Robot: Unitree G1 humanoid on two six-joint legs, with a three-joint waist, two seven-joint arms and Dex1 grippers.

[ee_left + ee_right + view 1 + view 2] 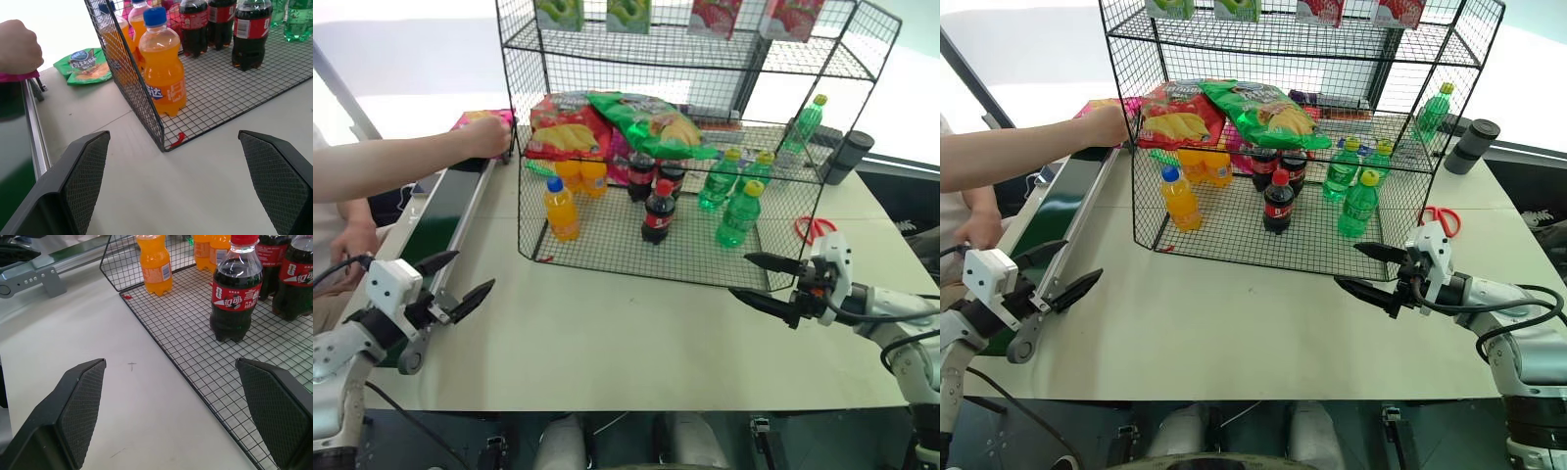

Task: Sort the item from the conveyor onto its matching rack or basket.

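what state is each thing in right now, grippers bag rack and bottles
left gripper: open, empty, beside the conveyor
right gripper: open, empty, in front of the rack
pink crisp bag: on the conveyor's far end, under a person's hand
red crisp bag: lying on the rack's middle tier
green crisp bag: lying on the same tier
cola bottle: upright, capped, bottom tier
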